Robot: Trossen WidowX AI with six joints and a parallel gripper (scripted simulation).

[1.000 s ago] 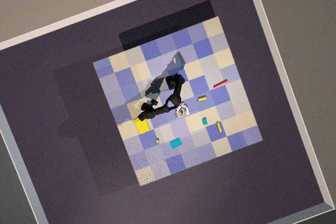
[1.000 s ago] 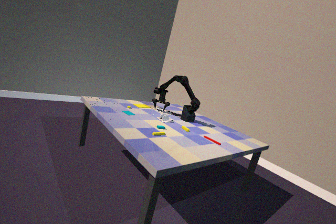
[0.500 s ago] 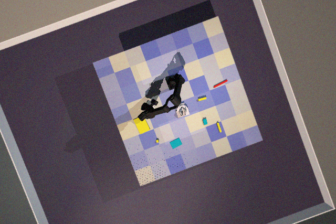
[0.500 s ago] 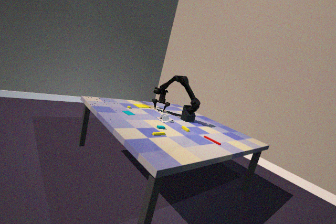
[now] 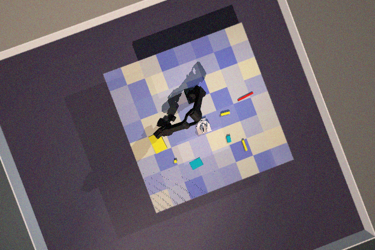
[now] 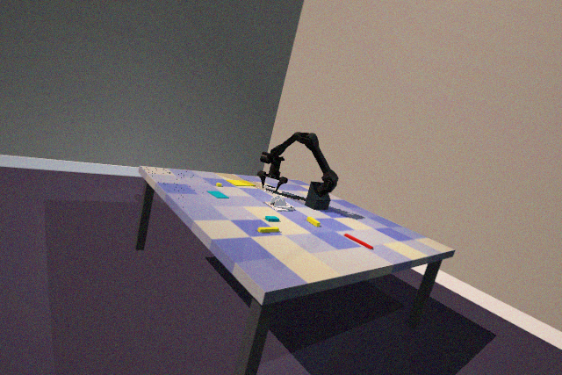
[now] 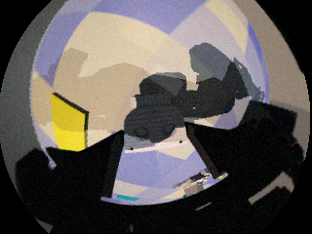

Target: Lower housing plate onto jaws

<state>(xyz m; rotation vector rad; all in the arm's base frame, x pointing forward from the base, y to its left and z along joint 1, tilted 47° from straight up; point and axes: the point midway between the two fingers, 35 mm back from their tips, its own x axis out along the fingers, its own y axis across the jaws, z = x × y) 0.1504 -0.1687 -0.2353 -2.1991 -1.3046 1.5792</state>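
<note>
The housing plate (image 6: pixel 269 188) (image 7: pixel 158 146) is a pale plate with two round holes. In the wrist view it lies on the table between my fingertips, partly in shadow; in the top view the arm hides it. My gripper (image 6: pixel 270 190) (image 7: pixel 154 129) is open, low around the plate, with the fingers to either side. Whether they touch it I cannot tell. The white base with the two grey jaws (image 5: pixel 203 126) (image 6: pixel 278 202) (image 7: pixel 193 185) stands apart from the plate, nearer the middle of the table. Its pins and stubs are too small to make out.
A yellow flat square (image 5: pixel 158 144) (image 6: pixel 241 183) (image 7: pixel 69 124) lies near the gripper. A teal flat piece (image 5: pixel 195 163) (image 6: pixel 218 194), a teal block (image 5: pixel 228 138) (image 6: pixel 271 219), a red bar (image 5: pixel 245 96) (image 6: pixel 358 241) and small yellow blocks (image 5: pixel 225 113) (image 6: pixel 313 221) lie elsewhere on the table.
</note>
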